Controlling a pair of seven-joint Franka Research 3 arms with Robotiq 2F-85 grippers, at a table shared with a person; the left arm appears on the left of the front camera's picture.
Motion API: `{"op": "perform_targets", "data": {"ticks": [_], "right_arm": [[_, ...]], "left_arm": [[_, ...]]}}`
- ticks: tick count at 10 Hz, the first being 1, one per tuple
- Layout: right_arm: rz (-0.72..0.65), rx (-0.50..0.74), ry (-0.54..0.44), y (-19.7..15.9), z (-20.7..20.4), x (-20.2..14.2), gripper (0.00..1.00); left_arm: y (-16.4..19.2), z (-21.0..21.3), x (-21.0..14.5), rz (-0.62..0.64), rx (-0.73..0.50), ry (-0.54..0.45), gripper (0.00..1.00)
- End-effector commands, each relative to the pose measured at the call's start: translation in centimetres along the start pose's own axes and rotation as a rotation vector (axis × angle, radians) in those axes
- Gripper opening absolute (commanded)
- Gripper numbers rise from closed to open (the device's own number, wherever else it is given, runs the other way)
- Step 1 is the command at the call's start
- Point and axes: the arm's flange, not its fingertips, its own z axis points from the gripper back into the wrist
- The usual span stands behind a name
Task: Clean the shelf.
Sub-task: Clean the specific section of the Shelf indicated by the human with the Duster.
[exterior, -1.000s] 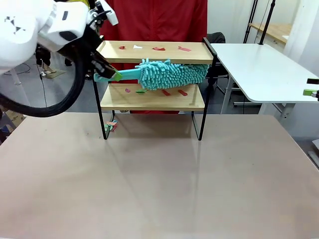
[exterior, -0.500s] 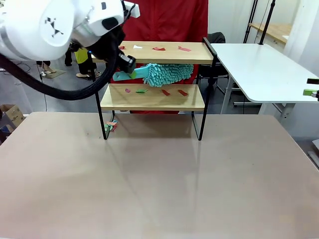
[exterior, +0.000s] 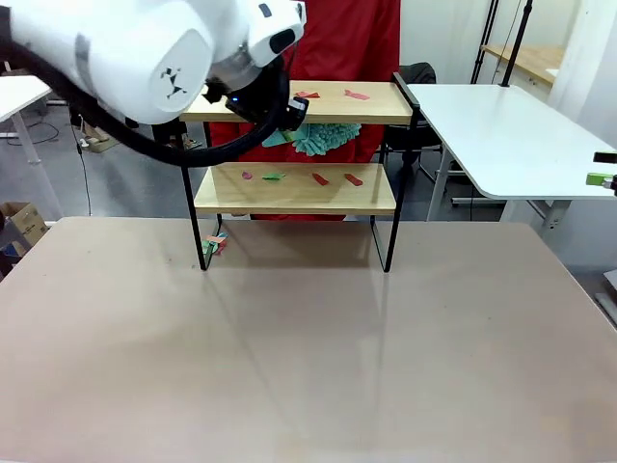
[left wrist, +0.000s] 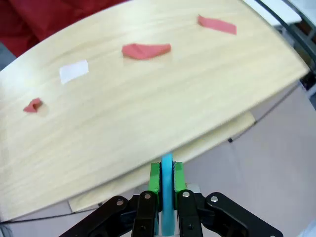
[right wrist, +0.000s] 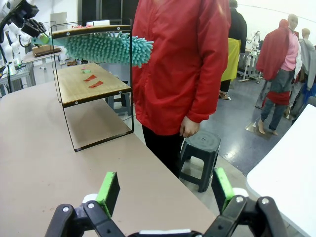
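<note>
**Shelf.** The shelf [exterior: 289, 196] stands upright at 12 o'clock on the counter [exterior: 308, 347], near its far edge. A person [right wrist: 182, 64] in a red coat stands just behind it.

**Left fingers.** The left fingers [left wrist: 155, 177] are clenched on the flat teal handle of the duster [left wrist: 167, 207], with one green pad pressed to each side. In the left wrist view, the top board fills the picture from 9 to 2 o'clock above the fingers. In the front view, the left arm [exterior: 145, 48] crosses the shelf's 10 o'clock corner. The duster's fluffy head [exterior: 323, 138] sits between the two boards, just under the top one and clear of the lower one.

**Right fingers.** The right fingers [right wrist: 109, 190] are released, spread wide and grasp nothing. In the right wrist view, the shelf lies at 10 o'clock.

**Debris.**
- Top board: red scraps [left wrist: 146, 50] and one white scrap [left wrist: 74, 71].
- Lower board: red and green scraps [exterior: 320, 178] near its middle.
- Counter: more scraps [exterior: 214, 243] beside the shelf's foot at 7 o'clock.
</note>
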Motion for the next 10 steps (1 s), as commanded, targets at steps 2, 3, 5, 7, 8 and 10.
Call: {"op": "perform_targets", "data": {"ticks": [2,3,5,7,8,10], "right_arm": [[-0.009,-0.002,0.012,0.0,-0.1,0.6,1.00],[-0.009,-0.002,0.012,0.0,-0.1,0.6,1.00],[-0.009,-0.002,0.012,0.0,-0.1,0.6,1.00],[-0.009,-0.002,0.012,0.0,-0.1,0.6,1.00],[-0.009,-0.002,0.012,0.0,-0.1,0.6,1.00],[-0.009,-0.002,0.012,0.0,-0.1,0.6,1.00]], "left_arm": [[-4.3,-3.4,2.4,0.089,0.035,-0.073,0.13],[-5.4,-4.1,2.2,0.116,0.028,-0.087,0.13],[-7.3,-4.5,1.8,0.128,0.028,-0.085,0.13],[-8.9,-5.0,1.3,0.147,0.012,-0.060,0.13],[-9.6,-5.0,0.8,0.154,-0.001,-0.038,0.13],[-10.4,-5.0,-0.4,0.159,-0.017,-0.009,0.13]]}}
